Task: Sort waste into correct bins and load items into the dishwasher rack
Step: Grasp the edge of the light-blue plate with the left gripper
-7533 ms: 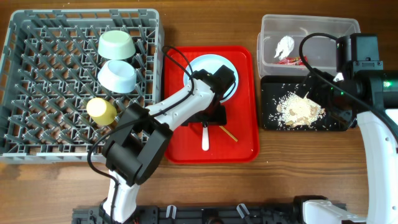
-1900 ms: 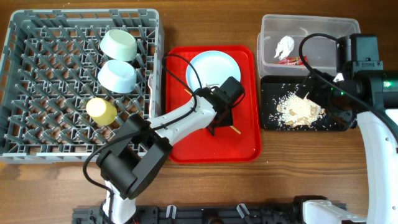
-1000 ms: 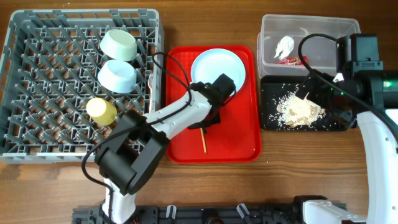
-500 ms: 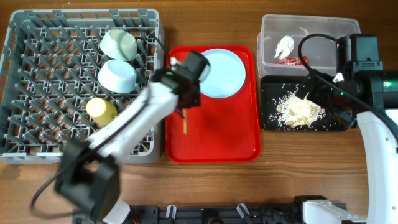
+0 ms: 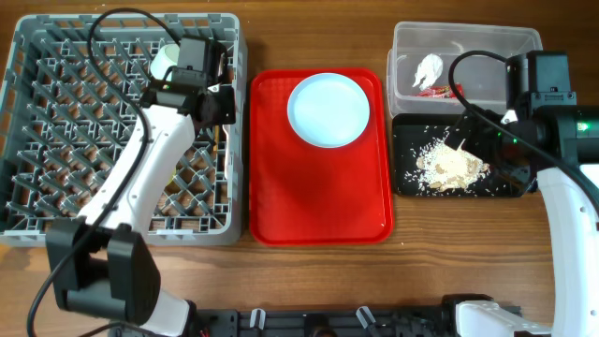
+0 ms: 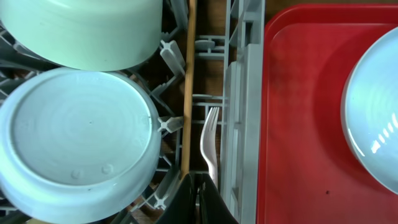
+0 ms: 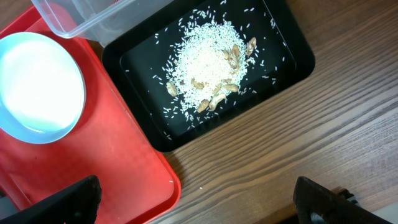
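Observation:
My left gripper (image 6: 199, 190) is shut on a thin wooden stick (image 6: 187, 87), which runs up beside its left finger. It hangs over the right edge of the grey dishwasher rack (image 5: 56, 122), next to the upturned light blue bowl (image 6: 78, 137) and mint-green bowl (image 6: 81, 31). The pale blue plate (image 5: 328, 109) lies on the red tray (image 5: 318, 197). My right gripper (image 7: 199, 208) stands wide open above the table, near the black tray (image 7: 292, 59) of rice scraps (image 7: 208, 68). The left arm hides the yellow cup.
The clear tub (image 5: 465, 42) at the back right holds a white tissue (image 5: 430, 66) and a red wrapper (image 5: 438, 91). The rack's wall and upright pegs stand close around the fork. Bare wood lies in front of the red tray.
My left arm has swung left from the red tray to the rack's right edge, carrying the stick. The right arm has not moved.

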